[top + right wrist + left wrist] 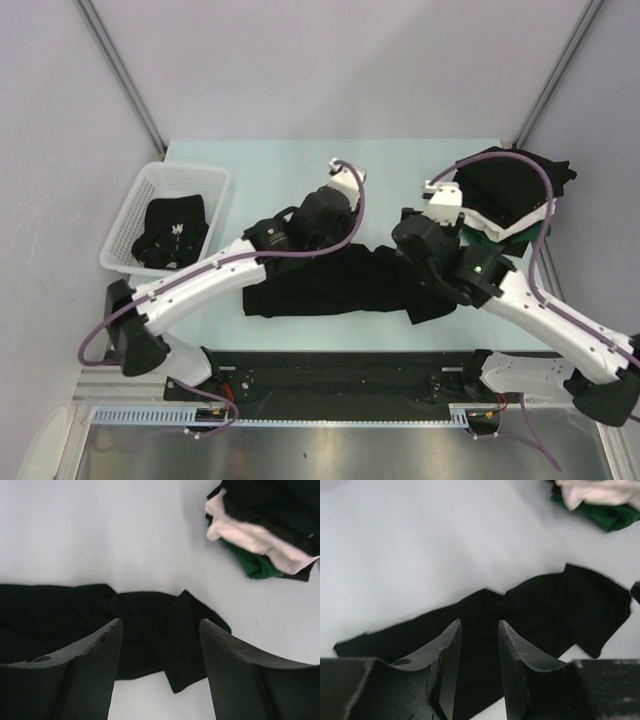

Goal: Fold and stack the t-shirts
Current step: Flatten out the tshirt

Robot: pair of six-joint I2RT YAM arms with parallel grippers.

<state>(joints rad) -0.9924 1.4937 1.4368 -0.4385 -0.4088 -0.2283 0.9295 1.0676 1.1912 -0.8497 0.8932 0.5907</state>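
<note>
Two arms reach over one pale tabletop (pixel 270 170). One black t-shirt (pixel 330 285) lies stretched in a long, rumpled band across the middle of the table, from left of centre to right of centre.

One stack of folded t-shirts (pixel 505 190) sits at the far right corner. It shows three colours: a black layer on top, a white layer (pixel 250 535) under it and a green layer (pixel 252 565) below that, with black showing beneath it. How many shirts make up the black part cannot be told.

One white mesh basket (pixel 150 185) stands at the left edge. It holds a crumpled black garment (pixel 172 232) with a small pale mark.

Only the top view shows the basket and the full spread of the stack, but there the wrists hide both pincers. The left wrist view shows the left pincer (pixel 479 630) open and empty, its two fingers a modest gap apart over the black t-shirt. Of the stack, this view catches only a corner of white and green at its upper right.

The right wrist view shows the right pincer (pixel 161 625) open wide and empty. It hangs over the right end of the black t-shirt, where a fold of cloth juts toward the near edge. All three colours of the stack show in this view.
</note>
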